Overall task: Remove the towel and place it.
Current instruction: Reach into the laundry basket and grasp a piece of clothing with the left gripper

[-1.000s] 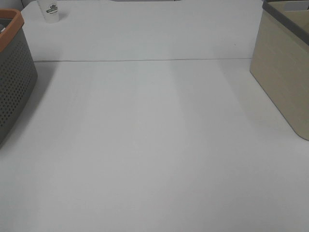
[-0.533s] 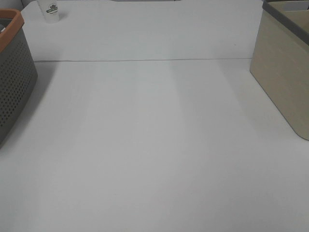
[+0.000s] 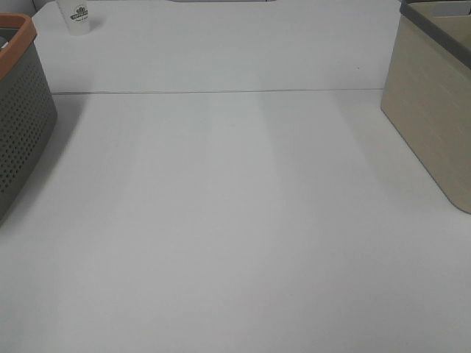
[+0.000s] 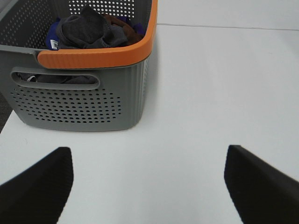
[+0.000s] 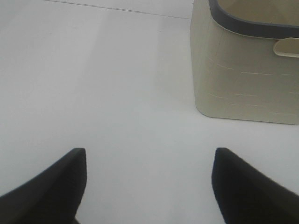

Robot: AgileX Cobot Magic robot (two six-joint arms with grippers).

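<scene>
The towel (image 4: 86,30) sits in the grey basket (image 4: 79,107), a dark charcoal bundle on top of a small heap, with brown and blue cloth showing beside it. Its edges are bunched up, so I can't quite tell where it ends and the other fabric begins. The basket stands at the left edge of the white table (image 3: 235,220). The left gripper (image 4: 148,158) hangs over the bare tabletop near the basket, jaws spread wide and holding nothing. The right gripper (image 5: 149,154) is only partly open and empty, near the beige bin (image 5: 243,79) on the right. A paper cup (image 3: 76,16) stands at the far edge.
</scene>
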